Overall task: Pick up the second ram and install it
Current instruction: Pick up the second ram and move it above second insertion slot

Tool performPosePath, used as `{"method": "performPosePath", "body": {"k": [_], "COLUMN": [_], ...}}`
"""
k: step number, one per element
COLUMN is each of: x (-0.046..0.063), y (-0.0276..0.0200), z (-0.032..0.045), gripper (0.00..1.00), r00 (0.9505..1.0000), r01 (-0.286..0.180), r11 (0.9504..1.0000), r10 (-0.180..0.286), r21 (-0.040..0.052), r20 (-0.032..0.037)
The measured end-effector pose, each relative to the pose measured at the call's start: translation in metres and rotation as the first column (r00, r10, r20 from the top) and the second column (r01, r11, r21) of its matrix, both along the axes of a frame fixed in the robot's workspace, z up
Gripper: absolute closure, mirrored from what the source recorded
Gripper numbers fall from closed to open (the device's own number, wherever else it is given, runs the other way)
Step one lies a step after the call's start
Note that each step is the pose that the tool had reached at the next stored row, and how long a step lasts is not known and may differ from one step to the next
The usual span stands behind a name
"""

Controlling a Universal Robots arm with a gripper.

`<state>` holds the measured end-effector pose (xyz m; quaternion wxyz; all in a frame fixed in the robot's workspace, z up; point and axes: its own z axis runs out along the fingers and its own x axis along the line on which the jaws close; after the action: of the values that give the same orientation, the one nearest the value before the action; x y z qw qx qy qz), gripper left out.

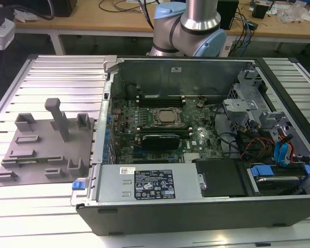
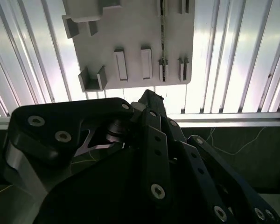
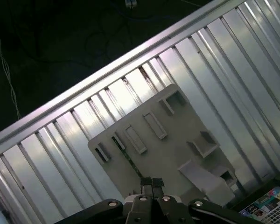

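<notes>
Over the matte grey moulded-plastic tray (image 2: 130, 28) with blocky upright brackets, the black jointed metal claw (image 2: 151, 97) hangs, its fingertips drawn together. Edge-on in the tray's slots, the second ram (image 2: 162, 44) reads as a thin dark strip, its chips and colour hard to make out. In the exterior view the silver, pale-blue-jointed arm (image 1: 199, 20) is cut off above the open dark steel computer case (image 1: 170, 219).

Looks like a robotics lab or electronics workshop. Told by an arm (image 1: 196, 20) mounted behind an opened computer (image 1: 196, 217) on a ribbed metal table (image 1: 57, 77), a grey jig (image 1: 62, 155) alongside, and wooden benches (image 1: 108, 18) at the back strewn with cables (image 1: 244, 32).
</notes>
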<state>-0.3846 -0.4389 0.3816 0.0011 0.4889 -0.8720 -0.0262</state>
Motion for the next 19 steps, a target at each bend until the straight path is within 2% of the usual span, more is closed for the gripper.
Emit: {"method": "performPosePath", "body": {"k": [4,6,11,14,16,18,19], "x": [0.0000,0.0000,0.0000,0.0000,0.0000,0.0000,0.0000], "y": [0.0000,0.0000,0.0000,0.0000,0.0000,0.0000,0.0000], "z": [0.0000,0.0001,0.0000,0.0000,0.0000,0.0000,0.0000], "gripper": [0.92,0.92,0.92,0.92,0.92,0.92,0.92], "r00": [0.9969,0.9949,0.9849,0.9762,0.9722,0.9619,0.9535], "r01": [-0.078,-0.101,-0.173,-0.217,-0.234,-0.273,-0.302], "r11": [0.9969,0.9949,0.9849,0.9762,0.9722,0.9619,0.9535], "r10": [0.078,0.101,0.173,0.217,0.234,0.273,0.302], "r21": [0.0000,0.0000,0.0000,0.0000,0.0000,0.0000,0.0000], "r20": [0.0000,-0.0001,-0.0001,0.0000,0.0000,0.0000,0.0000]}}
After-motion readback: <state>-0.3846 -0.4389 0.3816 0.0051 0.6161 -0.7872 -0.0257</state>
